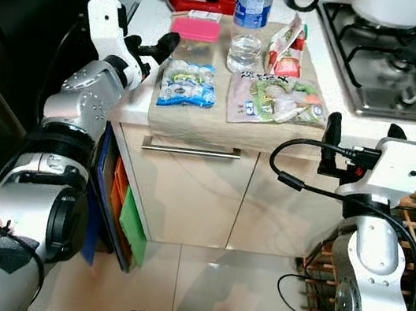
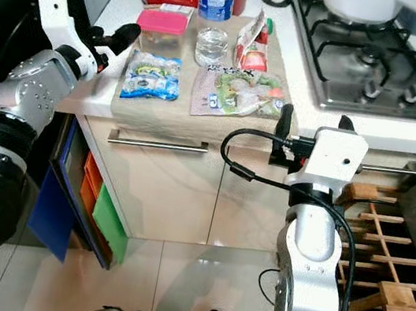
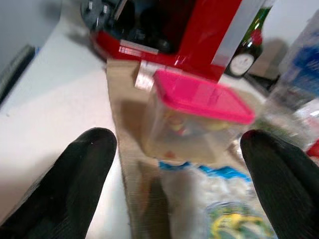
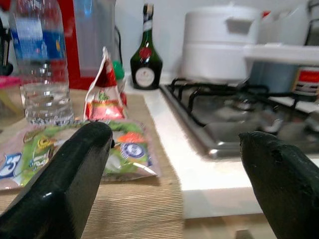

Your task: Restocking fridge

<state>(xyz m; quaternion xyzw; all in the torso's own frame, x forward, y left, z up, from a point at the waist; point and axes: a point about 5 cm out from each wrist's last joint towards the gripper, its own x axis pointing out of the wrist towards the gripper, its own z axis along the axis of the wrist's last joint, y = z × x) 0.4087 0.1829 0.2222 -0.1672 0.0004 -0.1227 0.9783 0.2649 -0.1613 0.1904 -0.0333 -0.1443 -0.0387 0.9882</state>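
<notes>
1. The right gripper (image 4: 172,164) hangs at the worktop's (image 4: 209,186) front edge, its 2 black fingers (image 4: 65,174) spread wide.
2. On the mat (image 4: 124,209) lie a green packet (image 4: 84,149), a red pouch (image 4: 104,92) and a water bottle (image 4: 40,64).
3. A dark bottle (image 4: 146,47) stands at the back edge, beside the hob (image 4: 234,114).

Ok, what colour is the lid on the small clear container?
Bright pink lid on the container, clearest in the left wrist view.

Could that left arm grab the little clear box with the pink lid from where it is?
Probably yes. The left gripper is open at the counter edge, fingers aimed at the clear plastic box with the pink lid, and nothing stands between them.
</notes>
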